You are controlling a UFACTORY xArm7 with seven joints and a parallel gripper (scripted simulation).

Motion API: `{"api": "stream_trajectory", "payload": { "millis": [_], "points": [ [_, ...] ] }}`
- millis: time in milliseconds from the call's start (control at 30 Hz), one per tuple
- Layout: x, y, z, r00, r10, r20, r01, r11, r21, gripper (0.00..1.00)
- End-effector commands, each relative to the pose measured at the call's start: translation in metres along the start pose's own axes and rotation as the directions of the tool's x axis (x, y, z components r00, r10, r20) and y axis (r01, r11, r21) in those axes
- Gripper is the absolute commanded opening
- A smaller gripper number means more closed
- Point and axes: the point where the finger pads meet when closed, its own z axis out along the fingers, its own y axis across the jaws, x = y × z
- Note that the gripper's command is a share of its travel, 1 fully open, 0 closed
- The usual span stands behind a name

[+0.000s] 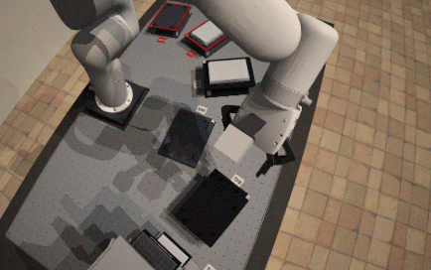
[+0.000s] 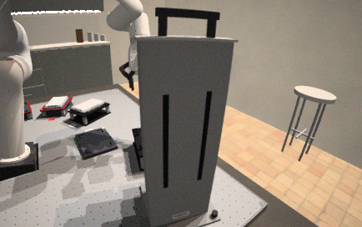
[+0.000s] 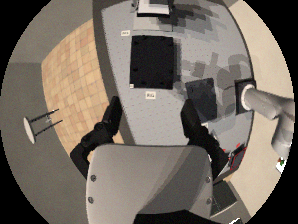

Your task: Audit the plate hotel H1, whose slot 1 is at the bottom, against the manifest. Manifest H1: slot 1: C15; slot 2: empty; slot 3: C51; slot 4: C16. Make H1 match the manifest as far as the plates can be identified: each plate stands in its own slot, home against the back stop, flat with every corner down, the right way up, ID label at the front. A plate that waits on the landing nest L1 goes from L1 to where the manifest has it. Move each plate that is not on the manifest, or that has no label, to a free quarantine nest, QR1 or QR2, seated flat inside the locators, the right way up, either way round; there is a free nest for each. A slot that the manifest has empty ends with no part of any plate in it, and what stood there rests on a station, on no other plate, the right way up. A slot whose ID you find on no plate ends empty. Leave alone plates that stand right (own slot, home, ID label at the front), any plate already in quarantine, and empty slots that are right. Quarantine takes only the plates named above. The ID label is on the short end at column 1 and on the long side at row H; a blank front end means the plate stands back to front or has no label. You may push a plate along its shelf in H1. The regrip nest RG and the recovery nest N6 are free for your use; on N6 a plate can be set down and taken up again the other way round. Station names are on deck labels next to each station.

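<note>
My gripper is open and empty, high above the right side of the deck; it also shows in the wrist view and in the exterior view. The plate hotel is seen from its closed back, so its slots are hidden; its top shows at the deck's near end. A white plate lies on a raised black nest. Another white plate lies in a red-framed nest. The second red-framed nest holds a dark surface. No ID label can be read.
Two flat black nests lie on the deck, one mid-deck and one nearer the hotel, beyond my fingers in the wrist view. The arm's base stands at the left. A stool stands off the deck.
</note>
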Motion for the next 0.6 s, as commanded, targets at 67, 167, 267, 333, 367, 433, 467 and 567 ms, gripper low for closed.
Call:
{"api": "stream_trajectory", "payload": {
  "millis": [67,167,267,333,367,433,467,567],
  "points": [
    [0.0001,-0.0007,-0.0010,0.997,-0.002,0.073,0.001,1.000,0.002,1.00],
    [0.0001,-0.0007,-0.0011,0.992,-0.002,0.123,0.001,1.000,0.002,1.00],
    [0.0001,-0.0007,-0.0011,0.985,-0.002,0.172,0.001,1.000,0.002,1.00],
    [0.0001,-0.0007,-0.0011,0.979,-0.002,0.205,0.001,1.000,0.002,1.00],
    [0.0002,-0.0007,-0.0011,0.975,-0.002,0.221,0.001,1.000,0.002,1.00],
    [0.0002,-0.0007,-0.0011,0.967,-0.002,0.253,0.001,1.000,0.002,1.00],
    [0.0002,-0.0007,-0.0011,0.963,-0.002,0.270,0.001,1.000,0.002,1.00],
    [0.0002,-0.0007,-0.0011,0.958,-0.002,0.286,0.001,1.000,0.002,1.00]
  ]
}}
